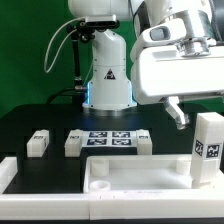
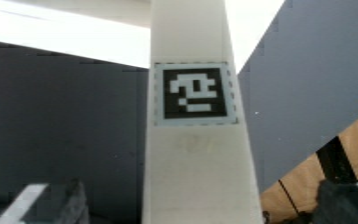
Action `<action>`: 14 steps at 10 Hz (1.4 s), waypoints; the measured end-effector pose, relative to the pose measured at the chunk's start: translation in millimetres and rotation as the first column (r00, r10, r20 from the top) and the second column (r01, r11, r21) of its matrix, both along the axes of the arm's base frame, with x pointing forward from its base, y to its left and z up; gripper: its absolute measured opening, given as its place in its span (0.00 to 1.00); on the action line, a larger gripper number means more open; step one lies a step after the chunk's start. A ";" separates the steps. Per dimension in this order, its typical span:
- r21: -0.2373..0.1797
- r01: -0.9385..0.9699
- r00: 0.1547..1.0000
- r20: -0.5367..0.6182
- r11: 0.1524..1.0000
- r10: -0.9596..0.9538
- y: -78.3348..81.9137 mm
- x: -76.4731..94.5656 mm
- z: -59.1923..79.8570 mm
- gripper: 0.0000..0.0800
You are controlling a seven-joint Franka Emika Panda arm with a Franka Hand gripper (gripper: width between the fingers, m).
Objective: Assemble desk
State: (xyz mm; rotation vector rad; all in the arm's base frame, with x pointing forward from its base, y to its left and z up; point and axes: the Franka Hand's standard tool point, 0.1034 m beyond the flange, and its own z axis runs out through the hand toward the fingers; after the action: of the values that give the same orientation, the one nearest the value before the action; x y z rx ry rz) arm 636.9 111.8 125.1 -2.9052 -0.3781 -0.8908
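The white rimmed tabletop (image 1: 120,183) lies at the front of the black table. One white square leg (image 1: 208,148) stands upright on its corner at the exterior view's right, its tag facing out. My gripper (image 1: 203,109) hangs over that leg's top, with one pale finger (image 1: 178,112) showing beside it. In the wrist view the tagged leg (image 2: 197,110) runs between my fingers (image 2: 51,205), and my gripper (image 2: 197,206) is open, with a gap on each side of the leg. Three more legs (image 1: 38,142) (image 1: 73,143) (image 1: 143,141) lie loose behind the tabletop.
The marker board (image 1: 108,138) lies flat between the loose legs, in front of the robot base (image 1: 108,80). A long white rail (image 1: 6,176) edges the table at the exterior view's left. A green wall stands behind.
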 end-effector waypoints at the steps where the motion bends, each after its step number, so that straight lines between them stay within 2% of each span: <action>1: 0.000 0.000 1.000 0.000 1.000 0.000 0.0 0.0 0.0 0.80; 3: 0.000 -0.002 1.000 -0.018 1.000 0.002 0.8 0.9 0.2 0.81; 5: 0.003 -0.006 0.999 -0.032 1.000 0.006 3.0 14.5 10.4 0.81; 7: 0.007 -0.009 0.997 -0.078 1.000 0.009 5.1 23.2 13.0 0.81; 9: 0.005 -0.013 0.975 -0.221 1.000 0.014 5.0 19.2 5.3 0.81; 12: 0.006 -0.023 0.900 -0.436 1.000 0.023 7.8 12.0 7.3 0.81; 14: 0.008 -0.039 0.826 -0.562 0.999 0.037 8.1 7.1 3.4 0.81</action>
State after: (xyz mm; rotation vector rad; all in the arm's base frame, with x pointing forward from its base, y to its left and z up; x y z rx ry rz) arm 644.0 120.0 128.6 -2.9615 -0.3764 0.0065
